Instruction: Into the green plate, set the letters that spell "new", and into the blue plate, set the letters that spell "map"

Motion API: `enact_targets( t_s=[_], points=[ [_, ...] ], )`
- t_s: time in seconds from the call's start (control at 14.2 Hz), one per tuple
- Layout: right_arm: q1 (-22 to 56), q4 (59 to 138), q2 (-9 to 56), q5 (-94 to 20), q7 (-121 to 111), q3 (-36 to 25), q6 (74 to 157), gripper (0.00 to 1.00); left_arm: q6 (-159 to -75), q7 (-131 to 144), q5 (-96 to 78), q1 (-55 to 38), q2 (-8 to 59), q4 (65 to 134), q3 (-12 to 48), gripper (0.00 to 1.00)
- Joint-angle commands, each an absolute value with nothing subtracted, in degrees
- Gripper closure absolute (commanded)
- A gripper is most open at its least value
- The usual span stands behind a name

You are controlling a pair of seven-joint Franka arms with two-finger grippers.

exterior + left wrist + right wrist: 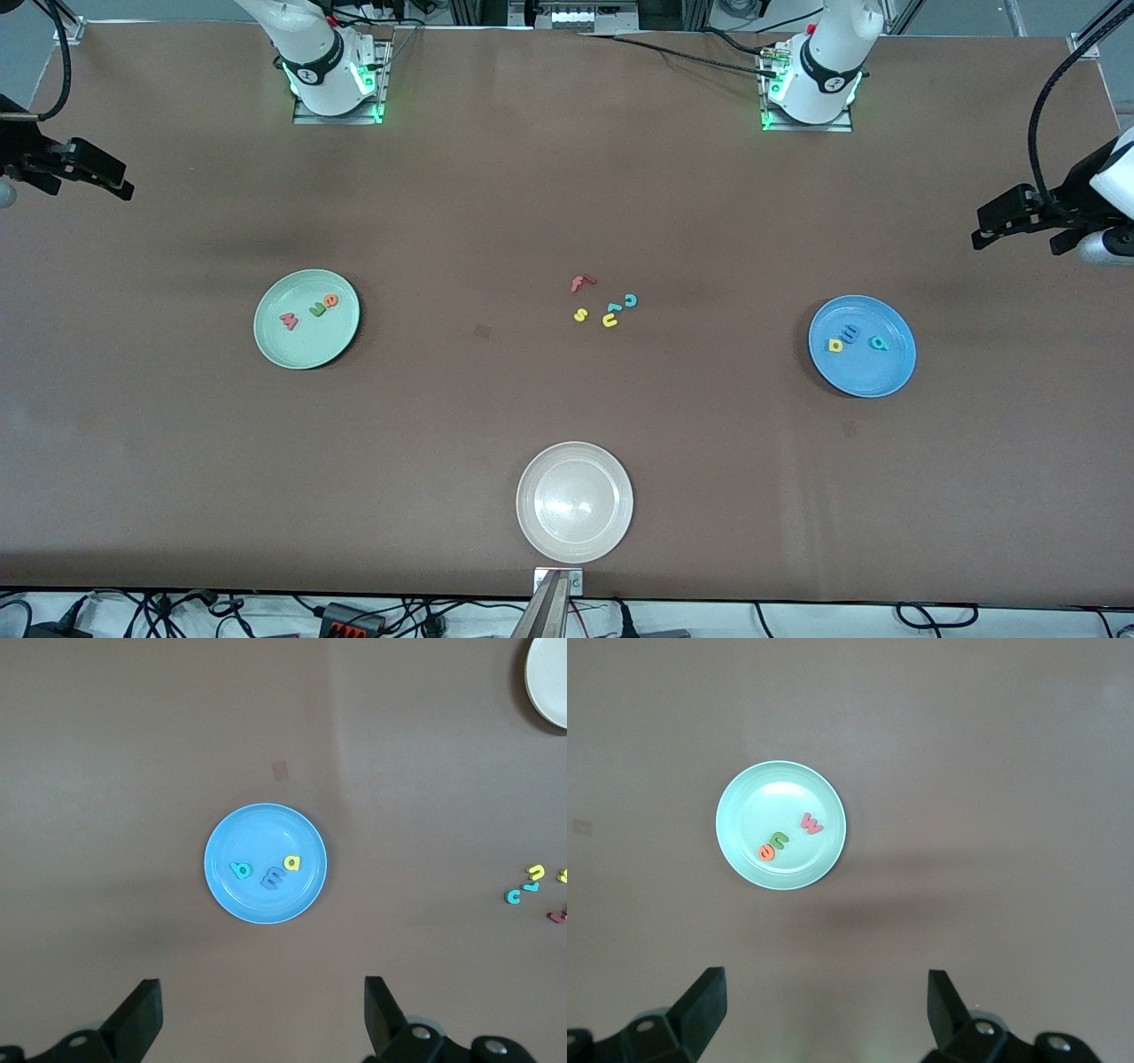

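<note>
Item: my left gripper [257, 1019], fingers [142, 1014] spread wide and holding nothing, hung high over the table at my left arm's end. Straight below and ahead of it sat the blue plate [232, 833]. In it lay the teal p [240, 871], the blue m [273, 876] and the yellow a [292, 863], in a short row running across the plate, the m between the other two and each letter tilted.

Item: my right gripper [824, 1014], fingers [704, 1005] likewise apart and empty, hung over my right arm's end of the table. Below it sat the green plate [749, 797], holding the orange e [768, 851] touching the green n [780, 841], with the salmon-red w [811, 824] just beside them, the three lying along a slanted line.

Item: leftover letters [607, 306] lay clustered mid-table, well apart from both grippers.

Item: a whitish-beige plate [532, 523] sat nearest the front camera.
</note>
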State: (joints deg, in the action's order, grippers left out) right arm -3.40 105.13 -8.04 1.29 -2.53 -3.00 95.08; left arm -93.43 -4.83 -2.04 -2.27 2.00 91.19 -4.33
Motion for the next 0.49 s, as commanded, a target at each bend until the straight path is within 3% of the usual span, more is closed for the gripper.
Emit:
enact_targets(
  t_s=[0.0, 0.42],
  points=[
    [-3.52, 105.56, -8.88, 2.11, -3.16, -2.90, 95.36, 0.00, -92.02, -5.71, -1.05, -2.20, 2.64, 89.47, -4.04, 0.00],
    [-3.52, 105.56, -9.05, 2.11, -3.16, -2.90, 95.10, 0.00, -92.02, -5.71, -1.05, -2.20, 2.64, 89.47, -4.04, 0.00]
  ],
)
